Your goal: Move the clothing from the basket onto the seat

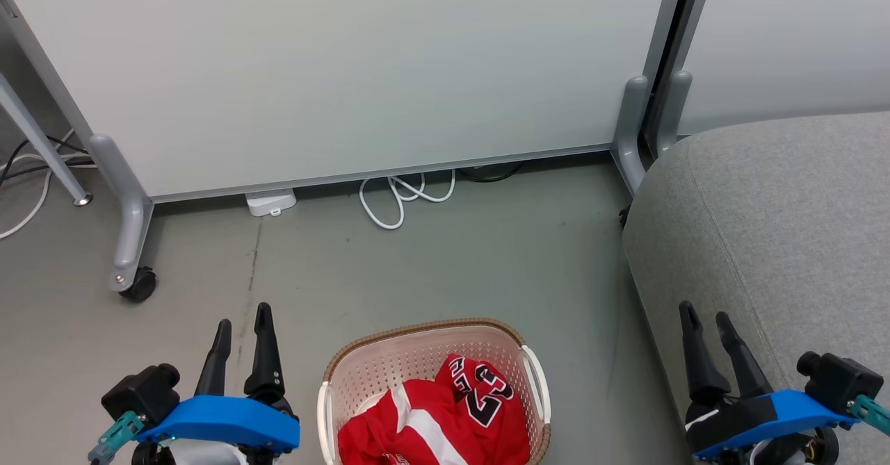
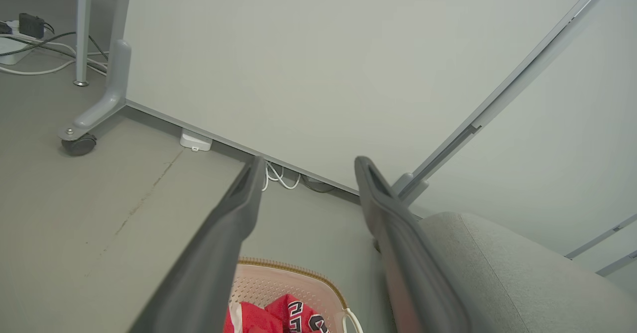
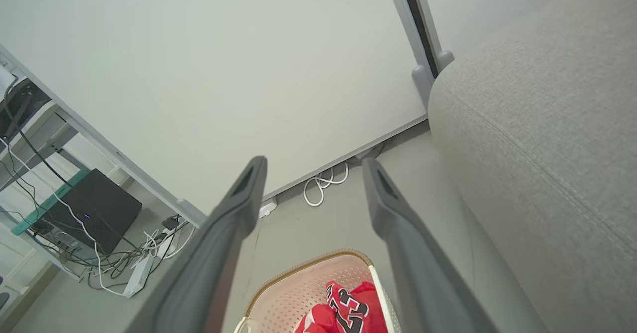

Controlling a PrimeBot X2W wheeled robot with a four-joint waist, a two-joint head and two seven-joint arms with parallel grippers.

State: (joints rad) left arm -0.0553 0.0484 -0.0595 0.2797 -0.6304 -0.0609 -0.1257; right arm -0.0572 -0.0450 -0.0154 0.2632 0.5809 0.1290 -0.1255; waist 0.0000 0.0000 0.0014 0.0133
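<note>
**Both grippers open, red jerseys lying in the basket**

The left gripper (image 1: 243,315) sits at the lower left of the head view. Its two dark fingers are spread apart with nothing between them, and they point up over bare grey floor (image 1: 431,270). The right gripper (image 1: 704,311) is at the lower right, fingers likewise parted and holding nothing. They show against the near edge of the seat (image 1: 786,222).

Between the two grippers, at the bottom of the head view, stands the basket (image 1: 417,329). It is cream perforated plastic with a brown woven-look rim and a white handle on each side, and it rests on the floor just left of the seat. The clothing (image 1: 431,416) lies crumpled inside it, towards the near and right part. It is red fabric with white stripes and a black number edged in white facing up. Both wrist views catch the basket and a patch of the red fabric low between the fingers.

The seat is a large grey upholstered cushion with a rounded corner and a stitched seam, and it fills the right side.

Beyond the basket, a pale partition panel (image 1: 348,69) stands on grey feet, one with a black caster (image 1: 139,286). A coiled white cable (image 1: 403,197) and a small white box (image 1: 271,202) lie at its base.
</note>
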